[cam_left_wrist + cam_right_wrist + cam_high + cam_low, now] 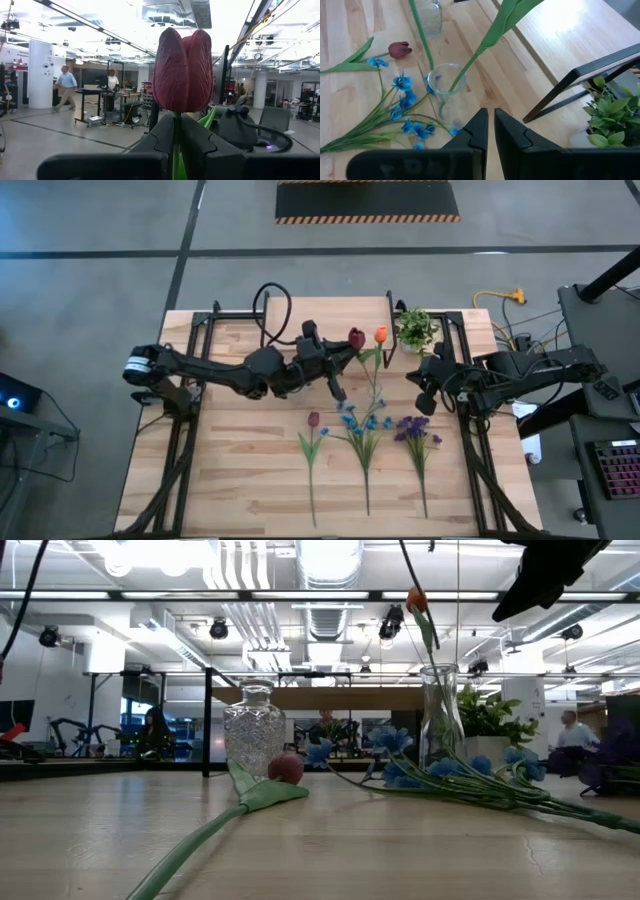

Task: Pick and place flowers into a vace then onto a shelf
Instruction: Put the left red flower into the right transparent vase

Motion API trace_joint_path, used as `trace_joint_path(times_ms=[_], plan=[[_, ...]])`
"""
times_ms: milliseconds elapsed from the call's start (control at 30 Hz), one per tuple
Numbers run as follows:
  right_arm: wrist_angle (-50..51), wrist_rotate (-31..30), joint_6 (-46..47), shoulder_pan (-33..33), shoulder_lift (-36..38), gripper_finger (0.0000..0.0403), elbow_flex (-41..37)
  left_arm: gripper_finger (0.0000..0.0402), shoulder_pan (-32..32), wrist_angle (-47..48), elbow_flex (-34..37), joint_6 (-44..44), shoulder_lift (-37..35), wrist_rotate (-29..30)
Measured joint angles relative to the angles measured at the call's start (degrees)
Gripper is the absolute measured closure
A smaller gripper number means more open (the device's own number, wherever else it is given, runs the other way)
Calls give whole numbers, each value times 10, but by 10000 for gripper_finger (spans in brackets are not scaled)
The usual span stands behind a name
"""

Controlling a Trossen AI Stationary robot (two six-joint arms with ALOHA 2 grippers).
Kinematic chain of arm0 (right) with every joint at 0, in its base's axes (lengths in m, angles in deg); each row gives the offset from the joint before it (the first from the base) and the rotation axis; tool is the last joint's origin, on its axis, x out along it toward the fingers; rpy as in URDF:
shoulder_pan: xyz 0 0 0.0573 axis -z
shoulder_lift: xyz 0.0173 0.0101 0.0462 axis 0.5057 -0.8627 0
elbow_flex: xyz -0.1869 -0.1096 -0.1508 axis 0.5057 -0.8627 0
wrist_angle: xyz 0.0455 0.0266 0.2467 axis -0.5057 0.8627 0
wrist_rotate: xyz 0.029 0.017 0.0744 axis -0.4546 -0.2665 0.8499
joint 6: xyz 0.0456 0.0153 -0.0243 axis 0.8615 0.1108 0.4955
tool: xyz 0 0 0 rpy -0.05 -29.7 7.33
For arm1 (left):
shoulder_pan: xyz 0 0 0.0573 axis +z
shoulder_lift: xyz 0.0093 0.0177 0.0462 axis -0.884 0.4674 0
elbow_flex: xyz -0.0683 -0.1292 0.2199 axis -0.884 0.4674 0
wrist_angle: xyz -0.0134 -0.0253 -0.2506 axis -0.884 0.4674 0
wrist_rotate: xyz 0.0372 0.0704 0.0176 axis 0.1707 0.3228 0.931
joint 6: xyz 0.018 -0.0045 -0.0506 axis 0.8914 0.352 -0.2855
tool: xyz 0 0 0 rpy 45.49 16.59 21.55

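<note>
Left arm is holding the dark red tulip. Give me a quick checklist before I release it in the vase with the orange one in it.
1. Grip: left gripper is closed on the stem of the dark red tulip, bloom upright. Ok.
2. Clear vase stands upright on the table. Ok.
3. Vase mouth: the stem of the orange tulip is in it, with open room beside it. Ok.
4. Right gripper is empty, raised near the vase. Whether it clears the left arm's way out: cannot tell.
5. Whether the lower end of the held stem is in the vase: cannot tell.
6. Blue bunch lies against the vase's base and may be disturbed. Not ok.
</note>
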Motion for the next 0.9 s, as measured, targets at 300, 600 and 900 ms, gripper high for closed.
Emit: trace_joint_path(times_ms=[300,600,900], plan=[[0,-2,0,0,0,380,0,397,9,3,-1,0,26,-1],[0,-2,7,0,0,380,0,397,10,4,-1,0,36,-3],[0,-2,6,0,0,380,0,380,14,59,-2,-32,37,-4]])
